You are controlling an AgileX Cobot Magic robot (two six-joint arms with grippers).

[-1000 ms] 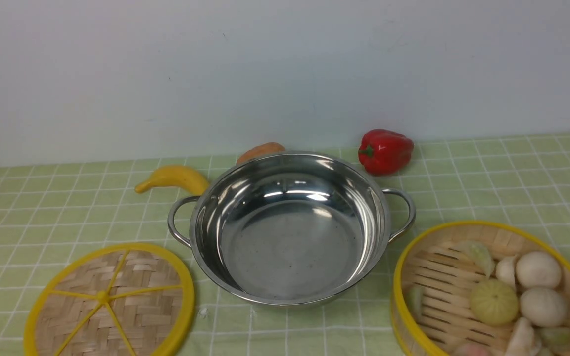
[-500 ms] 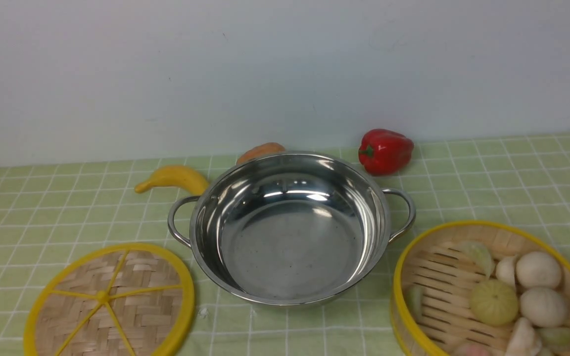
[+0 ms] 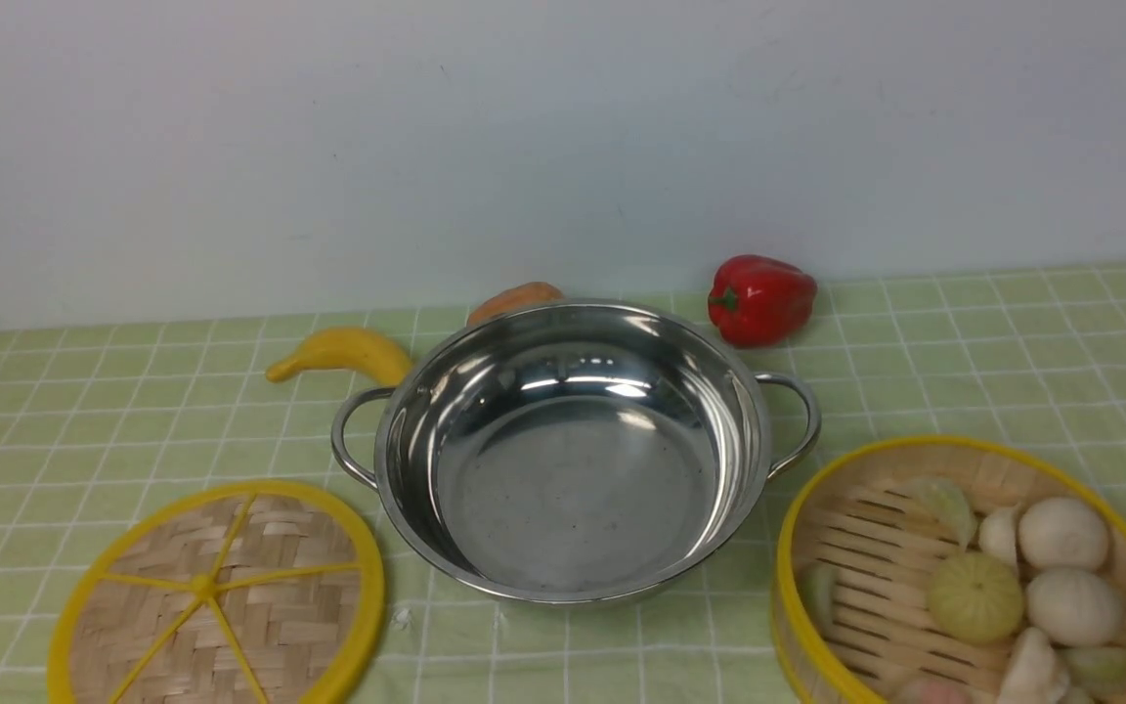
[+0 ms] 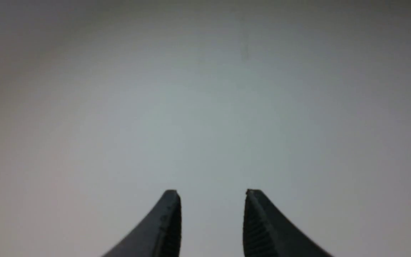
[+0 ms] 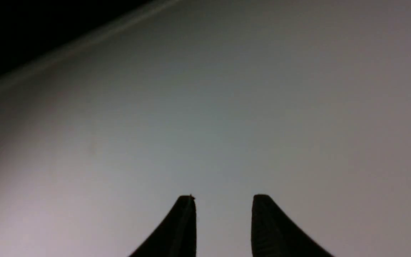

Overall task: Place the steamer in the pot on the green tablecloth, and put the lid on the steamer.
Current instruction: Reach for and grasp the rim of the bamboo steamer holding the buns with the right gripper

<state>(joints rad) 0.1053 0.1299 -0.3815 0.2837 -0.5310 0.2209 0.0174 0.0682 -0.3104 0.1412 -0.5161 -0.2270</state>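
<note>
Steel pot [image 3: 573, 508] sits mid-table on the green tablecloth [image 3: 1013, 372], loop handles out to either side, bowl bare and shiny.

Steamer [image 3: 790, 548] stands on the cloth at the near right, outside the pot and close to its right handle; partly cut off by the frame edge. White and green buns [image 3: 1061, 533] crowd its right half, over the slatted floor.

Lid [image 3: 216, 596] lies flat on the cloth at the near left, spokes up, its rim just beside the pot's near-left wall. Whether they touch, cannot tell.

Behind the pot: a banana [image 3: 343, 352] to the left, an orange vegetable [image 3: 514, 298] half hidden by the rim, a red pepper [image 3: 760, 298] to the right.

Left gripper [image 4: 211, 192]: seen only from its own wrist camera. Two dark ribbed fingers [image 4: 166, 225] parted, a clear gap between the tips, pale grey blank surface showing through.

Right gripper [image 5: 223, 196]: seen likewise. Its fingers [image 5: 180, 228] also stand apart, tips level, facing a plain greyish surface with a dark band across one corner.

Arm joints cannot be read from either wrist picture.
</note>
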